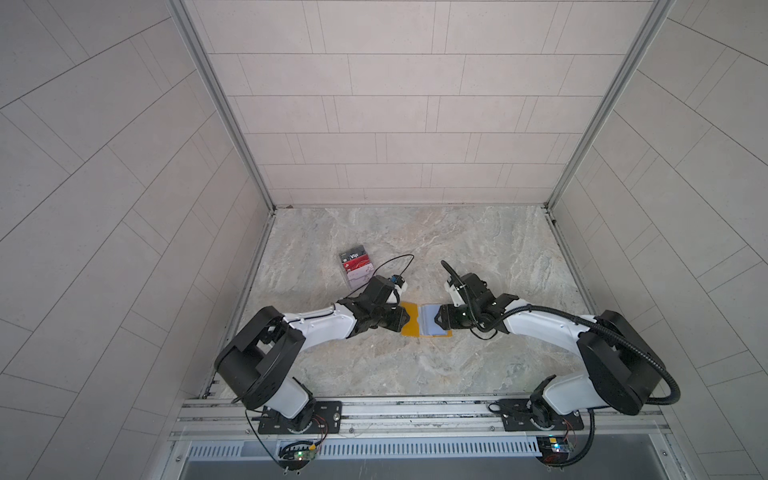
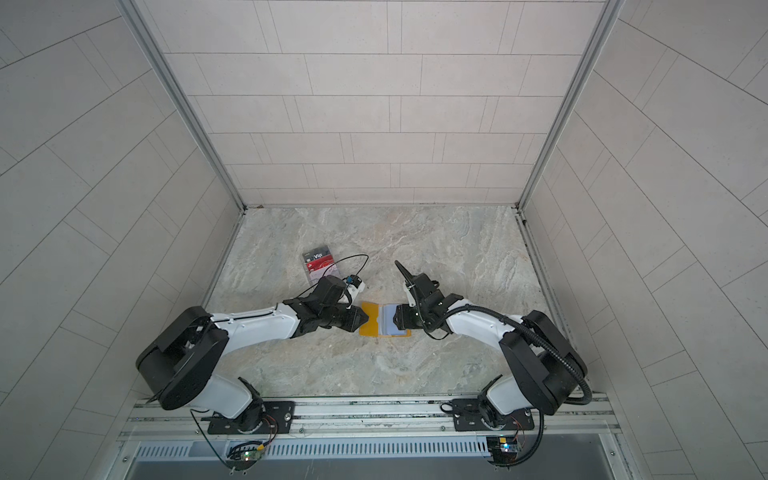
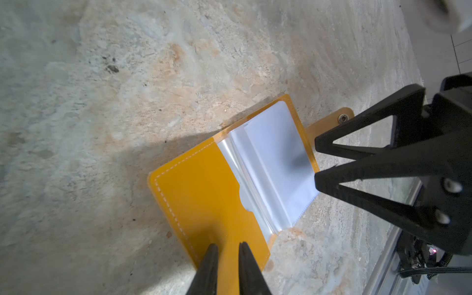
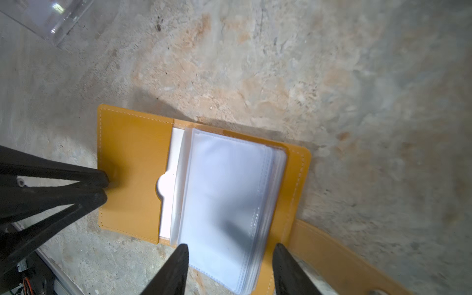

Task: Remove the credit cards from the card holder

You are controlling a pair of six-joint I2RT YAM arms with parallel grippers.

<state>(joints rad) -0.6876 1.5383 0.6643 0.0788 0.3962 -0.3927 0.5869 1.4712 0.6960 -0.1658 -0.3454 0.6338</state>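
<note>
The mustard-yellow card holder [image 1: 409, 328] [image 2: 370, 330] lies open and flat on the table between my two grippers. Its clear sleeves [image 3: 278, 153] [image 4: 224, 184] are stacked on its right half, and no red card shows in them. A white insert [image 4: 176, 158] fills the left cover's pocket. My left gripper [image 1: 402, 318] [image 3: 228, 245] rests its tips on the left cover near its outer edge, with only a narrow gap between the fingers. My right gripper [image 1: 436, 322] [image 4: 231, 246] is open over the outer edge of the sleeves. A red credit card [image 1: 360, 262] sits in the clear box at the back left.
The clear acrylic box [image 1: 351, 282] [image 2: 312, 279] stands behind my left arm and also holds a black Vip card [image 1: 353, 254]. The holder's strap tab [image 3: 342, 117] [image 4: 332, 255] sticks out under my right gripper. Tiled walls close in three sides of the marble-patterned table [image 1: 478, 249].
</note>
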